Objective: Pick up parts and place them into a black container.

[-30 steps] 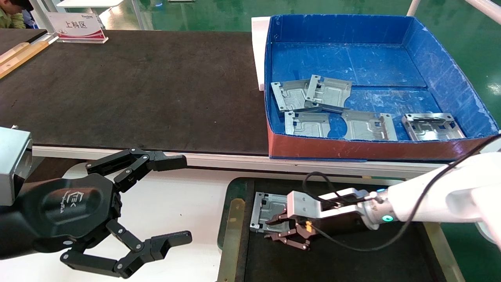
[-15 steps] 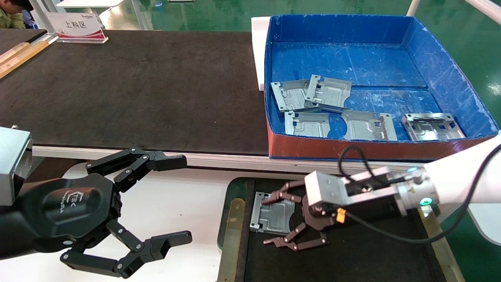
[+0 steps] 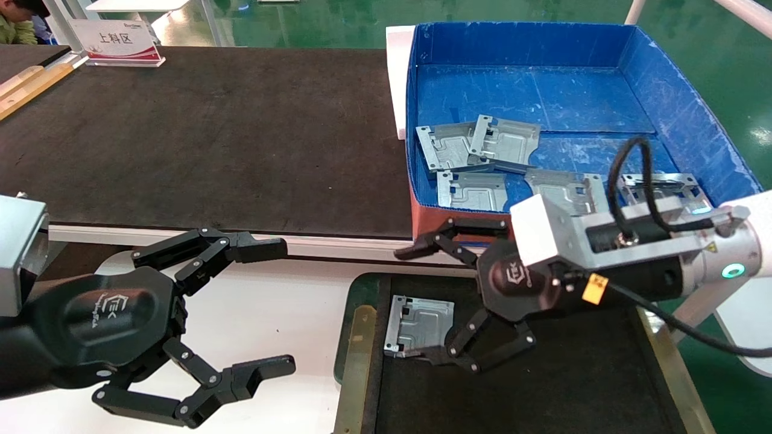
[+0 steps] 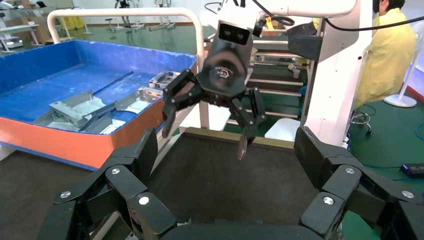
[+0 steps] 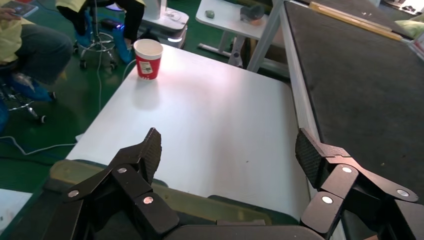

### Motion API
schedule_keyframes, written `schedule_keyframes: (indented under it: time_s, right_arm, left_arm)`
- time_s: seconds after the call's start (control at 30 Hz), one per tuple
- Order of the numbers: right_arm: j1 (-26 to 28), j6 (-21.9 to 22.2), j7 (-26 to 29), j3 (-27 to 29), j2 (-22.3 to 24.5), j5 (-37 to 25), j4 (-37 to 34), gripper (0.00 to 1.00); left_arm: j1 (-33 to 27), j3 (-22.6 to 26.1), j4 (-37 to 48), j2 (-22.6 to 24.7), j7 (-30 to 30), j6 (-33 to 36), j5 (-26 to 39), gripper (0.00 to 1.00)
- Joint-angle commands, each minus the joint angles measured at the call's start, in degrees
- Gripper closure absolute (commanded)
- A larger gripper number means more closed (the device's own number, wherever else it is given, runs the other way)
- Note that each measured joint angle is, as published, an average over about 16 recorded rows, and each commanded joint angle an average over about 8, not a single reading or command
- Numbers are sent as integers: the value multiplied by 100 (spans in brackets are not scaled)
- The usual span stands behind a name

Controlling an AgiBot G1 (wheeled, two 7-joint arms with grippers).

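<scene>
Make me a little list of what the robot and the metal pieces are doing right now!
right tool: open, lifted above the black tray, holding nothing
left tool: open, parked over the white table, holding nothing
black tray: one metal plate lies flat in its far-left corner
blue box: five metal plates lie inside, two of them overlapping
job so far: one plate in the tray, five left in the box
</scene>
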Motion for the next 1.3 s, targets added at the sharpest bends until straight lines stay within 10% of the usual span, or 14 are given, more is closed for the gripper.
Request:
schedule_keyframes:
  time_s: [0.03, 1.3]
  right_arm:
    - [47, -1, 53, -7, 79, 110, 90, 0]
    - [-2010, 316, 1675, 2915, 912, -311, 2123, 0]
  left_arm:
    - [0, 0, 0, 0, 0, 0, 0, 0]
    - [1, 0, 1, 0, 0, -1, -1, 0]
